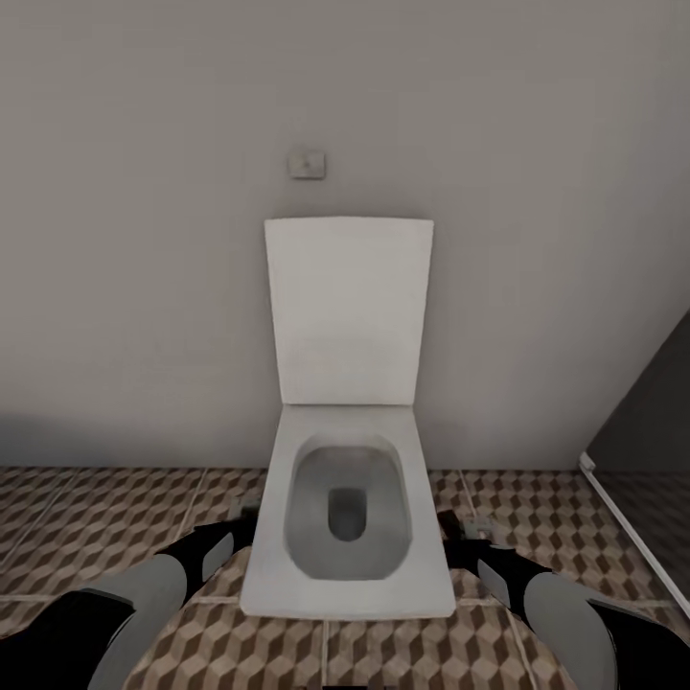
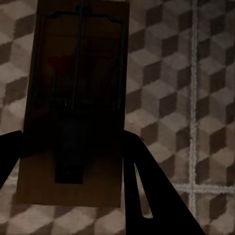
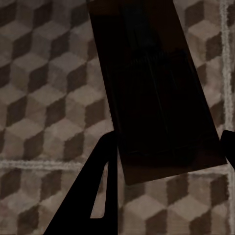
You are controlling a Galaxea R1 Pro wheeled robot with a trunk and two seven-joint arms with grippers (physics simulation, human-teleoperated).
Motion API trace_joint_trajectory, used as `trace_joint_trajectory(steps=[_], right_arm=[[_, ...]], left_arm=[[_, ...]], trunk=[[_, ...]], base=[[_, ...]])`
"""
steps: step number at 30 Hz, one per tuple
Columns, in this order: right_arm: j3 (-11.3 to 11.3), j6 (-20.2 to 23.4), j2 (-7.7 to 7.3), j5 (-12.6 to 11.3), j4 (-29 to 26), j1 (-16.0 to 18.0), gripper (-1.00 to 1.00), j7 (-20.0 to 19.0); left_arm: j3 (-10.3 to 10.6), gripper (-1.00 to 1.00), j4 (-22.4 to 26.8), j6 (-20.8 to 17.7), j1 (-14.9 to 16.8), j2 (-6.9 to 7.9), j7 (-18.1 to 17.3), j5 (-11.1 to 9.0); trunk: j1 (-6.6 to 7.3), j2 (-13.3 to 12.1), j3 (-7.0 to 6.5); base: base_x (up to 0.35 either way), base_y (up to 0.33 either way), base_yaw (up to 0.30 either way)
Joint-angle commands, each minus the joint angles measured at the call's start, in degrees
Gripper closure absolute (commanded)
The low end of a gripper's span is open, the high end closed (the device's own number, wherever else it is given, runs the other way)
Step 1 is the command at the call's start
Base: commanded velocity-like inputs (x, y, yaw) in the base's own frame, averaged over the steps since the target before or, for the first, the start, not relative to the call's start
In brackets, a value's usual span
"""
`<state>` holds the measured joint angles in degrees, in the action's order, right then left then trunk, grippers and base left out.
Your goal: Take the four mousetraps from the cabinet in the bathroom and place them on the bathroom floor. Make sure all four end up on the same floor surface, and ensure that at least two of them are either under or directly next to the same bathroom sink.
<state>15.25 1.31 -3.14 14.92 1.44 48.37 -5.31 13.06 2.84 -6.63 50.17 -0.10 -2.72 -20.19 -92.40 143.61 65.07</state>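
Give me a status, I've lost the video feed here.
Left gripper shut on a mousetrap. Right gripper shut on a second mousetrap. Both above the bathroom floor. Toilet dead ahead between the arms.

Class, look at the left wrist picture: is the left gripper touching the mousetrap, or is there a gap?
Touching. In the left wrist view the mousetrap sits between the left gripper fingers, its edges meeting them with no floor showing between.
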Motion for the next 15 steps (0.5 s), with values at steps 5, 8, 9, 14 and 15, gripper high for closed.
trace_joint_trajectory(steps=[5,8,9,14,15], right_arm=[[0.43,0.1,-0.03,0.46,0.06,0.06,1.0,-0.13],[0.41,0.1,-0.03,0.46,0.01,0.06,1.0,-0.12],[0.4,0.1,-0.03,0.46,0.0,0.06,1.0,-0.1],[0.37,0.1,-0.03,0.46,-0.02,0.06,1.0,-0.1],[0.36,0.1,-0.03,0.46,-0.03,0.06,1.0,-0.09]], left_arm=[[0.47,1.0,0.06,-0.06,0.02,0.02,-0.09,-0.44],[0.47,1.0,0.06,0.05,0.02,0.02,-0.09,-0.42],[0.47,1.0,0.06,0.06,0.02,0.02,-0.09,-0.41],[0.48,1.0,0.06,0.11,0.02,0.04,-0.09,-0.39],[0.48,1.0,0.06,0.11,0.02,0.04,-0.09,-0.39]], trunk=[[-0.02,0.02,0.05],[-0.02,0.02,0.05],[-0.02,0.02,0.05],[-0.02,0.02,0.05],[-0.02,0.02,0.05]], base=[[0.235,0.0,0.0],[0.098,0.0,0.0],[0.052,0.0,0.0],[0.02,0.0,0.0],[0.007,0.0,0.0]])
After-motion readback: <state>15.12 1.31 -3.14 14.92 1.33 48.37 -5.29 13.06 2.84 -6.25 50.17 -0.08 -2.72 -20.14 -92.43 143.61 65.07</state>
